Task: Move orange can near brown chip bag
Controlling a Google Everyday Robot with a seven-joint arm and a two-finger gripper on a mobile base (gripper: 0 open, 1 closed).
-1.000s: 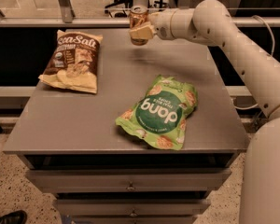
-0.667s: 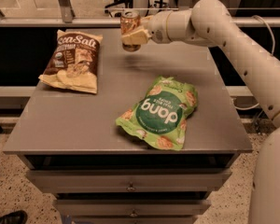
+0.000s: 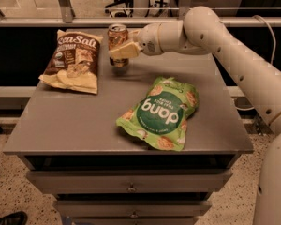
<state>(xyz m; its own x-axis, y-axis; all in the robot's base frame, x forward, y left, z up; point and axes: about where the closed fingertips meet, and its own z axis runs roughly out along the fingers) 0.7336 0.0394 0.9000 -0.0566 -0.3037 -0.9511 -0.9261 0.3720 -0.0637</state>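
Note:
The orange can (image 3: 117, 35) is a slim orange-tan can with a silver top, upright near the table's back edge. My gripper (image 3: 121, 50) is shut on the orange can, with a pale finger (image 3: 124, 52) across its lower front. The can's base is at or just above the tabletop; I cannot tell if it touches. The brown chip bag (image 3: 76, 61), dark brown and pale yellow with "Sea Salt" lettering, lies flat at the back left, a short gap left of the can.
A green "dang" bag (image 3: 162, 111) lies on the grey table (image 3: 75, 121) right of centre. My white arm (image 3: 234, 50) reaches in from the right over the back edge. A rail and glass partition run behind the table. Drawers sit below the front edge.
My gripper has carried the orange can leftward and down, from above the back middle of the table to just right of the brown chip bag.

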